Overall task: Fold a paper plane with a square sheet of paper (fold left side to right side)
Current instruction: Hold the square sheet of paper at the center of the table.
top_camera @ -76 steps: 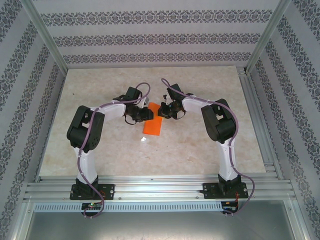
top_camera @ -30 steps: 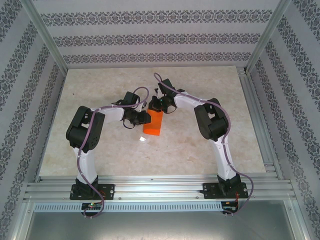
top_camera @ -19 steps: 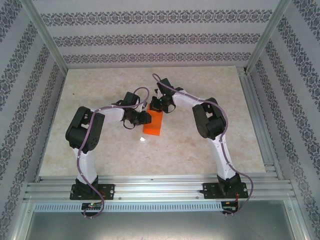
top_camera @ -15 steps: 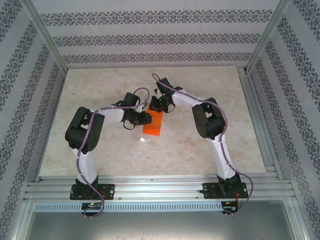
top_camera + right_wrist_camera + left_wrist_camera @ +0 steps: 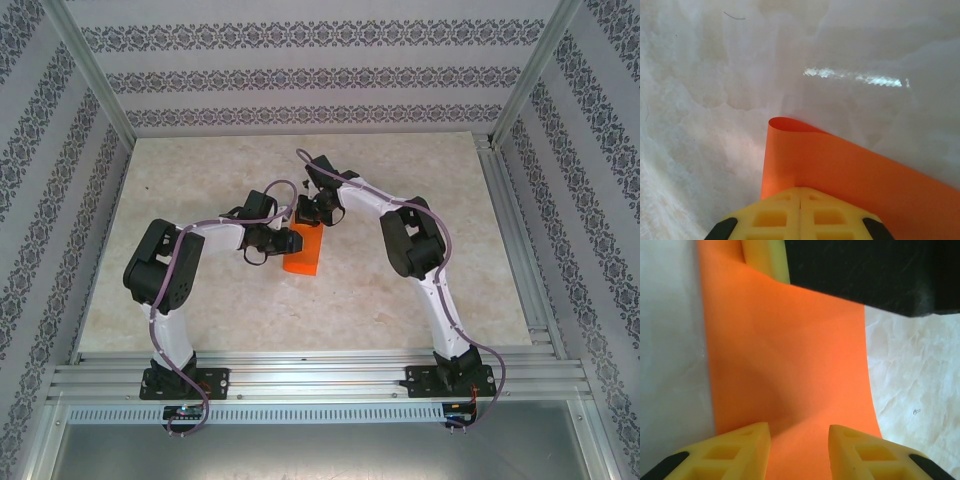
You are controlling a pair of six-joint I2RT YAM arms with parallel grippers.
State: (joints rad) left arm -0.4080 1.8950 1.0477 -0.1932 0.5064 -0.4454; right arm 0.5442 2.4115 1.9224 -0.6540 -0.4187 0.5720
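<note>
The square sheet of paper [image 5: 304, 255] is bright orange and lies folded over on the marble table, mid-way between the arms. In the right wrist view the paper [image 5: 850, 167] has a rounded, uncreased loop at its left edge. My right gripper [image 5: 309, 212] is shut, and its closed yellow tips [image 5: 800, 189] rest on top of the sheet at its far end. My left gripper [image 5: 284, 240] sits at the sheet's left side. Its jaws [image 5: 800, 432] stand apart over the orange surface [image 5: 790, 350], with nothing between them. The right gripper's yellow finger [image 5: 766, 260] touches the far end of the sheet.
The marble tabletop [image 5: 200, 290] stretches around the paper. Patterned walls and aluminium frame posts [image 5: 95, 75] enclose it, with a rail [image 5: 320, 375] along the near edge. The two wrists are close together over the sheet.
My left gripper's jaws have parted and it has drawn slightly back. The right gripper has swung left over the sheet's far end and stays shut. The paper has shifted a little.
</note>
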